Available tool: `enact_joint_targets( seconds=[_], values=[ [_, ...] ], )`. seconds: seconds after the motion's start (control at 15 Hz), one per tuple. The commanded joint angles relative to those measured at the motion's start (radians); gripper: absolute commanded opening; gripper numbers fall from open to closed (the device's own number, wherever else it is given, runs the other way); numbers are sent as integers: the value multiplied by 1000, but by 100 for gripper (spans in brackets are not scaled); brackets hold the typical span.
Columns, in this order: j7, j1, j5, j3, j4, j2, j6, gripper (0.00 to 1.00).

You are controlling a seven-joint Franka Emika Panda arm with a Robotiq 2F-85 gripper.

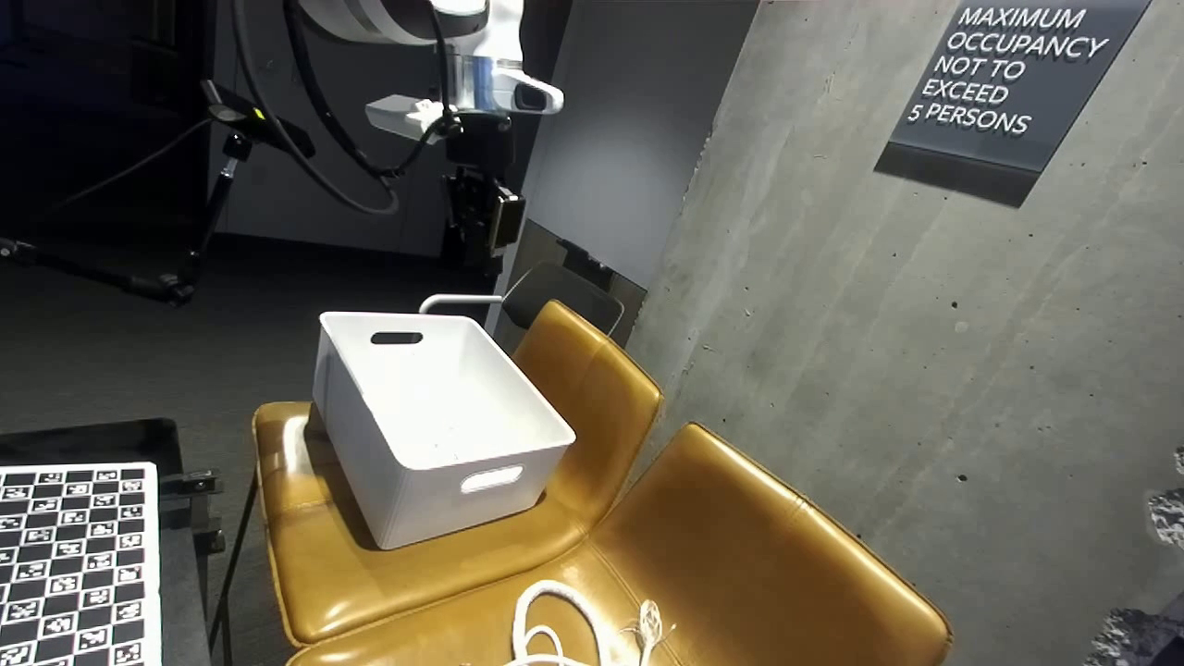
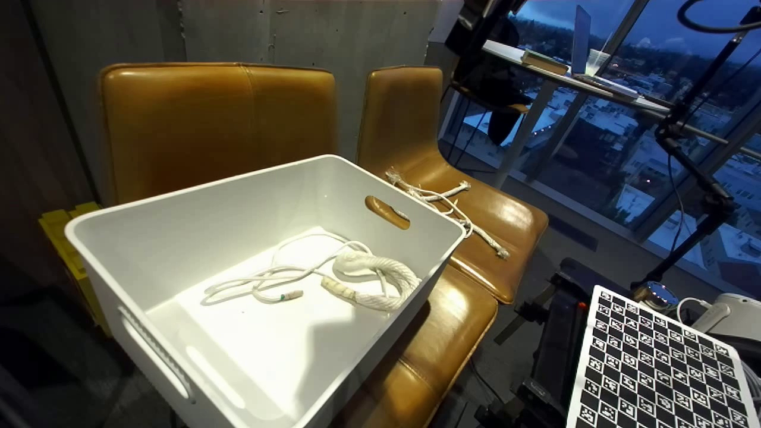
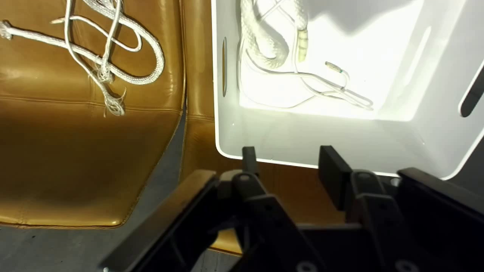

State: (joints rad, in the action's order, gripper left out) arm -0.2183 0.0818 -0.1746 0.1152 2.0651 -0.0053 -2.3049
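My gripper (image 3: 287, 162) stands open, its dark pads apart with nothing between them. In the wrist view the fingers overlap the near rim of a white bin (image 3: 340, 147); the gripper appears above it, apart from it. An exterior view shows the gripper (image 1: 486, 222) hanging higher than the bin (image 1: 462, 481). Inside the bin lie a thick white rope (image 2: 389, 279) with a yellowish end and a thin white cord (image 2: 276, 276). Beside the bin, on the adjoining seat, is a loose tangle of white rope (image 3: 147, 75) with frayed ends.
The bin sits on a tan leather chair (image 1: 305, 573), whose backrest (image 1: 592, 388) rises beside it. A second tan chair (image 1: 758, 527) adjoins it. A concrete wall (image 1: 879, 351) stands behind the chairs. A patterned board (image 2: 660, 368) and a camera stand (image 1: 217, 203) are across from them.
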Motion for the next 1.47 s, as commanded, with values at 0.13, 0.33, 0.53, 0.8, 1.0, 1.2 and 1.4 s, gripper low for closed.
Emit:
enact_joint_targets(
  seconds=[0.13, 0.33, 0.53, 0.8, 1.0, 1.2, 1.4],
  values=[
    [99, -50, 15, -72, 24, -11, -28, 93],
    [179, -100, 25, -127, 54, 1, -58, 100],
    [272, -153, 52, -183, 61, 42, -91, 100],
    [413, -218, 177, -229, 6, 142, -122, 100],
    [475, -256, 270, -227, -43, 226, -138, 100],
    [483, -270, 320, -208, -92, 310, -135, 100],
    [470, -269, 327, -191, -126, 387, -139, 100]
  ],
)
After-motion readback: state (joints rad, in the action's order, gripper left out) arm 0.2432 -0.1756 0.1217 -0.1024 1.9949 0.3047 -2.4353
